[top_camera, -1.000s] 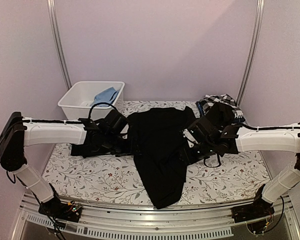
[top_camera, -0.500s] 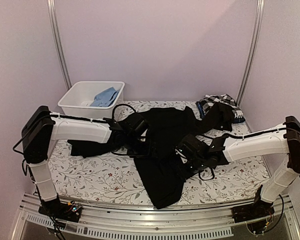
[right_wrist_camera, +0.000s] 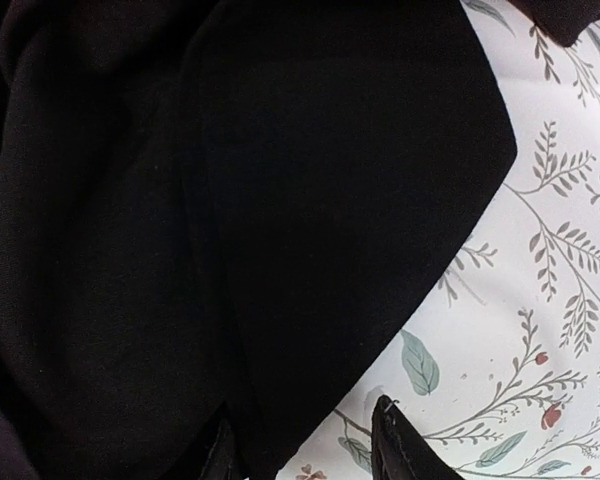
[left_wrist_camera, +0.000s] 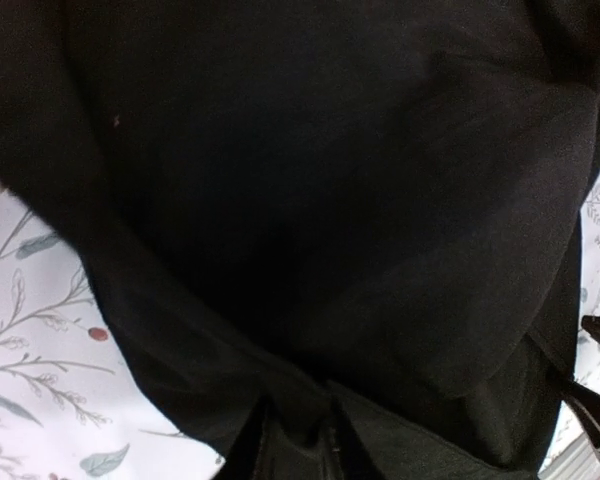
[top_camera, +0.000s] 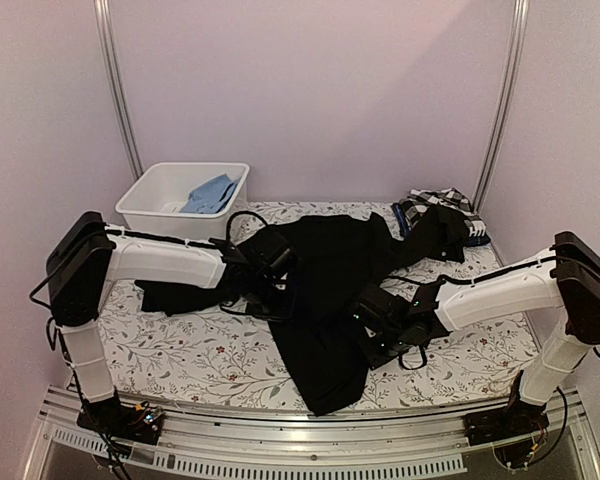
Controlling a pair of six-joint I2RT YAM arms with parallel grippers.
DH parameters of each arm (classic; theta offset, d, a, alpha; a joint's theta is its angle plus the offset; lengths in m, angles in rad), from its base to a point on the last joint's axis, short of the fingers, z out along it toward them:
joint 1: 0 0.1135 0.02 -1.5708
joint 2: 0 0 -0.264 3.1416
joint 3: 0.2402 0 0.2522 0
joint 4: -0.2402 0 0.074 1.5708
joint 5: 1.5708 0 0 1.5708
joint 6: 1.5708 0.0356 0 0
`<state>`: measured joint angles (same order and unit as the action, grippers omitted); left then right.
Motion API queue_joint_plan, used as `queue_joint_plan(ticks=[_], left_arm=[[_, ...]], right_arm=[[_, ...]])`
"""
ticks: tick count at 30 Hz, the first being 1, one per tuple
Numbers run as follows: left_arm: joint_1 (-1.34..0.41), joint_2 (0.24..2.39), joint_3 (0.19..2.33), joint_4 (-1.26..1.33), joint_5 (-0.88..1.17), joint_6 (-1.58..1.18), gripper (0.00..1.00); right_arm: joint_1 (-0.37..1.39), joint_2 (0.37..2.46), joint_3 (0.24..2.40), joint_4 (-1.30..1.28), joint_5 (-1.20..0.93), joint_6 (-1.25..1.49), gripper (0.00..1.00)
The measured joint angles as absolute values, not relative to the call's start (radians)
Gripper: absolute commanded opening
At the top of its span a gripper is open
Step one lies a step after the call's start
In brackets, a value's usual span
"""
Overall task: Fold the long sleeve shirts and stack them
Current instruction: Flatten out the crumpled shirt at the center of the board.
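A: Location of the garment?

B: Found the black shirt (top_camera: pixel 325 290) sprawled unfolded across the middle of the surface (top_camera: pixel 200 350), with one end trailing to the near edge. Noted a checked shirt (top_camera: pixel 442 205) bunched at the far right corner, well apart from both arms' working ends.

A: State of the hands?

B: Recorded the left hand (left_wrist_camera: pixel 292 455) pressed nearly together, pinching a fold of the black shirt. Recorded the right hand (right_wrist_camera: pixel 305 455) spread, straddling the cloth's edge over bare surface, gripping nothing.

A: Hazards from here?

B: Judged three. Could catch only a thin edge on the right if closed as placed, then lose it on the lift. Would likely drag the whole garment sideways and bunch it if pulled by the left pinch alone. Might also gather several layers in that pinch and set a crooked fold.

A: Differences between views?

B: Got the overall layout, the checked shirt and a white bin (top_camera: pixel 140 205) holding blue cloth (top_camera: pixel 210 190) from the top camera only; could not read either grip there, with dark fingers lost against dark fabric. Got the pinch and the open straddle from the wrist cameras only; could not tell sleeve from body there.
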<state>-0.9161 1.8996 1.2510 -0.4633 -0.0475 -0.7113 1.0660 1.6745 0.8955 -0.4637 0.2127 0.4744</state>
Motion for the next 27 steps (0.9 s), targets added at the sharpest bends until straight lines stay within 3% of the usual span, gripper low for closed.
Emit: queue_joint_plan(ticks=[5, 7, 20, 27], left_arm=[[-0.9, 1.826, 1.182, -0.466, -0.054, -0.704, 0.0], [-0.889, 1.79, 1.148, -0.463, -0.048, -0.706, 0.0], [-0.78, 1.631, 0.942, -0.423, 0.001, -0.695, 0.0], [-0.69, 1.521, 0.83, -0.413, 0.024, -0.68, 0.0]], right_arm=[[1.066, 1.674, 0.902, -0.48, 0.238, 0.501, 0.13], [1.067, 1.674, 0.907, -0.485, 0.243, 0.514, 0.08], [1.043, 1.655, 0.942, -0.568, 0.268, 0.566, 0.01], [0.969, 1.481, 0.918, -0.651, 0.267, 0.596, 0.0]])
